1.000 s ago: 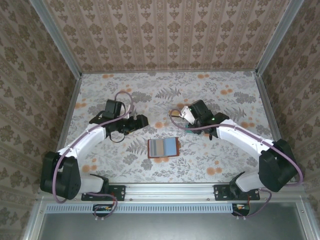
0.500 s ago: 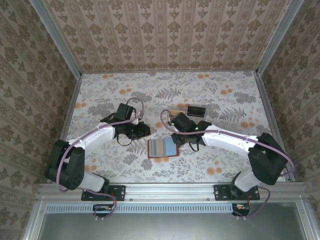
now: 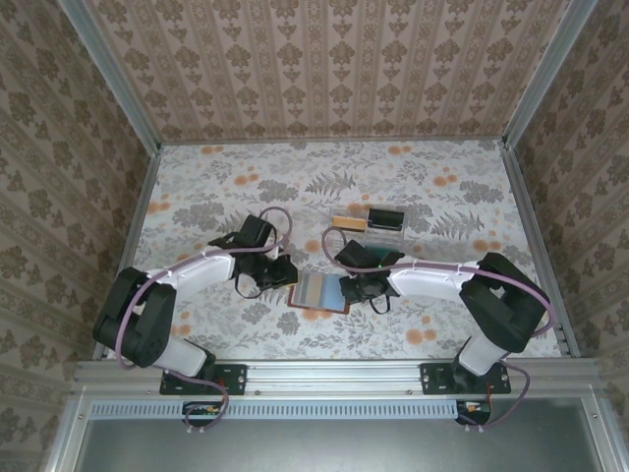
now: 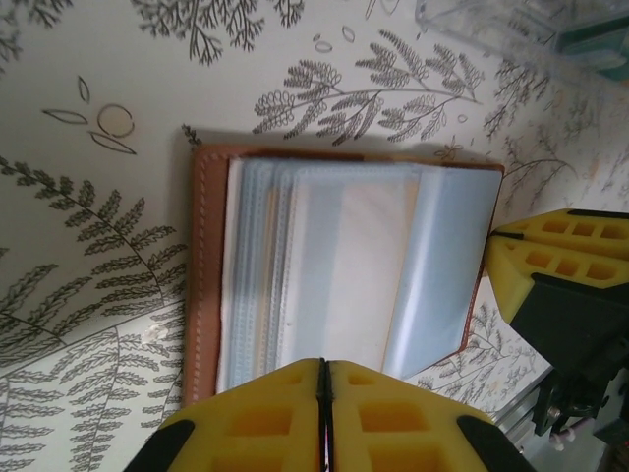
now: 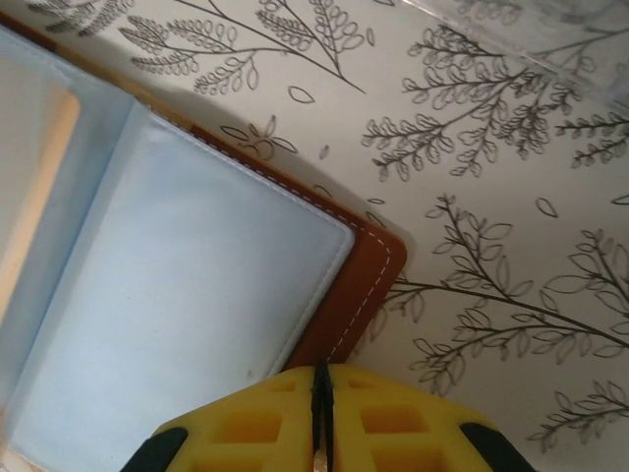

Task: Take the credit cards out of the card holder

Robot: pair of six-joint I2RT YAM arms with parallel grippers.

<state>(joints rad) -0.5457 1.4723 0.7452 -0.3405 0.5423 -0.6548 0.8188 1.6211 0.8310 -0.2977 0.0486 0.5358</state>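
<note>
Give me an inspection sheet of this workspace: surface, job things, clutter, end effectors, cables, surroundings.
Surface: floral tablecloth, flat, no spills seen.
Job's things: card holder lies open between the arms, with cards in its sleeves. A tan card and a dark card lie in the clear tray.
Clutter: nothing seen.
End effectors: left end effector shut at the holder's left edge. Right end effector shut at its right edge. Whether either pinches the leather cannot be told.
Cables: purple cables run along both arms.
Surroundings: patterned walls on three sides, metal rail at the near edge.
</note>
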